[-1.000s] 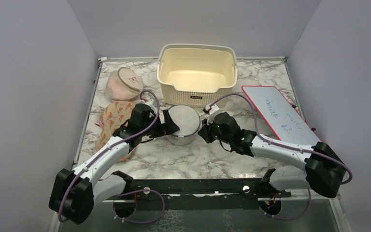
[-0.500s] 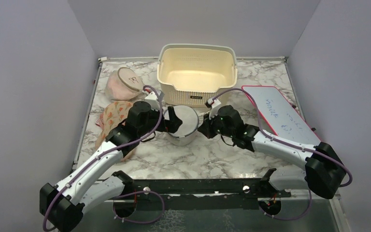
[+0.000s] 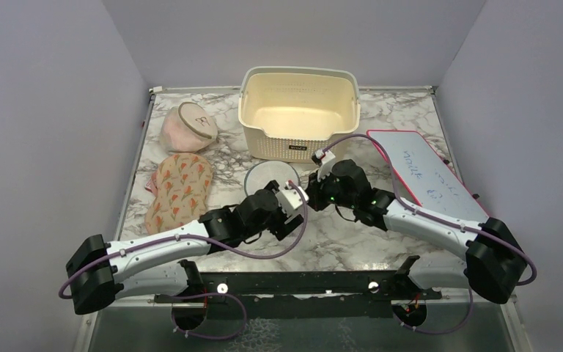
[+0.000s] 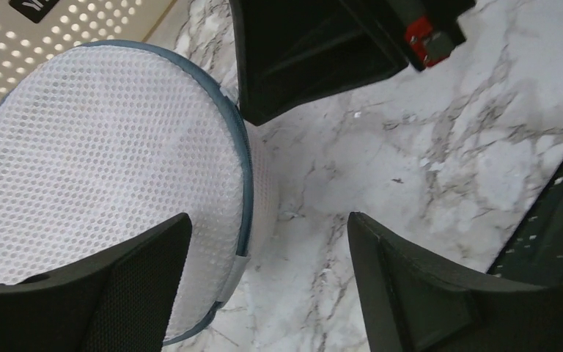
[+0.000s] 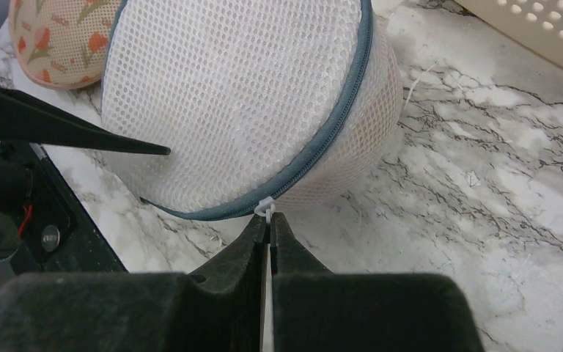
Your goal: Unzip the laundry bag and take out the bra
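You've one laundry bag [image 5: 249, 95], contents hidden behind mesh; right claw [image 5: 270, 219] pinches its zip pull [image 5: 265, 208], left claw [image 4: 267, 220] gapes.

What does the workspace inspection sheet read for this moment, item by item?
Surface: marble table, no spills seen.
Job's things: laundry bag stands in front of the basket, zip closed where visible.
Clutter: cream basket, pinkish round bag, floral cloth, whiteboard.
Tools: left tool open at the bag's edge; right tool shut on the zip pull.
Cables: purple cables loop along both arms.
Surroundings: plain lilac walls; nothing else seen.
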`<action>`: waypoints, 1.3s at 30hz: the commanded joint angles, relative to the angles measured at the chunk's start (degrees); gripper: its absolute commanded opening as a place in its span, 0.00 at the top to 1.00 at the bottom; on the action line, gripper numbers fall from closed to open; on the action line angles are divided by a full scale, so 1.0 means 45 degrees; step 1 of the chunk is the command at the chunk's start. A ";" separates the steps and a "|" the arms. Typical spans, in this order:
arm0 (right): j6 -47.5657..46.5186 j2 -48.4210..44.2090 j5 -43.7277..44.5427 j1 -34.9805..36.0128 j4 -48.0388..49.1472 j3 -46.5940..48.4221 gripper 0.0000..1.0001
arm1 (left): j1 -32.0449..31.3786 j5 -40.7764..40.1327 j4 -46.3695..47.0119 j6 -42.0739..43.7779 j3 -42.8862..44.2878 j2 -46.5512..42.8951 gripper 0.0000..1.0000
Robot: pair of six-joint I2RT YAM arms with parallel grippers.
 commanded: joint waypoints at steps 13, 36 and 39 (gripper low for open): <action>0.0073 -0.0084 -0.0279 -0.0069 -0.0163 0.0213 0.99 | -0.0690 -0.4018 0.2222 0.2535 0.0516 0.1970 0.71; 0.0093 0.0223 -0.1986 -0.2372 -0.0394 0.0363 0.99 | -0.0693 -0.1124 0.2195 0.1984 -0.0085 0.0916 1.00; -0.0299 0.0168 -0.2068 -0.2784 -0.0537 0.0301 0.99 | -0.0695 -0.0194 0.2406 0.1946 -0.0172 0.1118 1.00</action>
